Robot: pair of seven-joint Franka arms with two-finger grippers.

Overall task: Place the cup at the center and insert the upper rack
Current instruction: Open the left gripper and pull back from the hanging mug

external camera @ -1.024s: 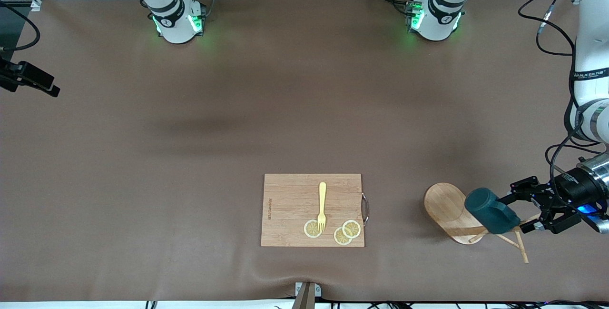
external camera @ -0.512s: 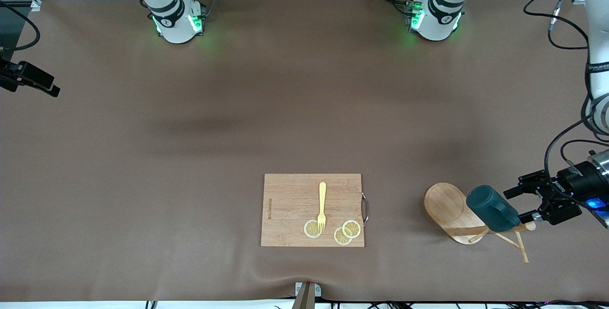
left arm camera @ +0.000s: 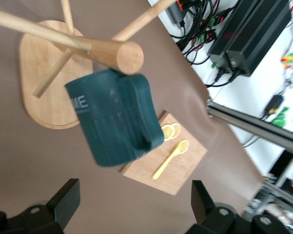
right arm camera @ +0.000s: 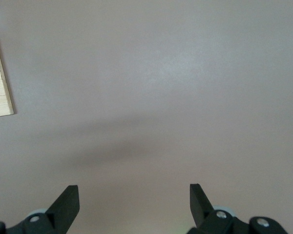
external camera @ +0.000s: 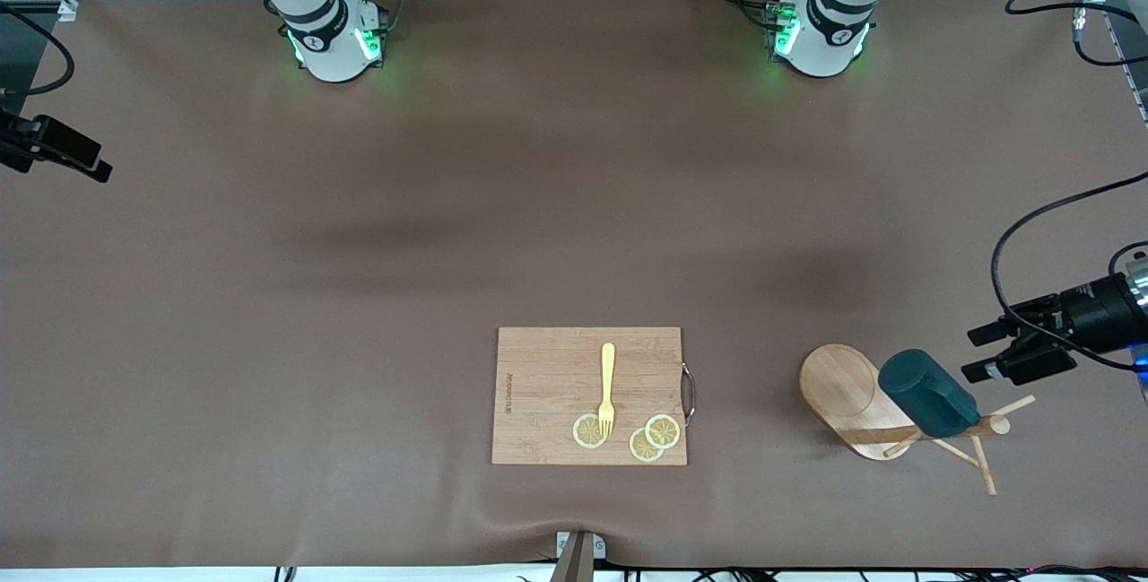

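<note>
Cup [external camera: 926, 404] hung aslant on upper rack [external camera: 850, 403], bottom upward.

We have two white arms on rounded white bases, each base ringed by a black band and lit green at its sides. Our left hand [external camera: 1013, 354] is black, with blocky black fingers [left arm camera: 63, 202] and small round screws at their roots; black cables loop around its silvery wrist. Our right hand [right arm camera: 134, 204] shows matching black fingers.
</note>
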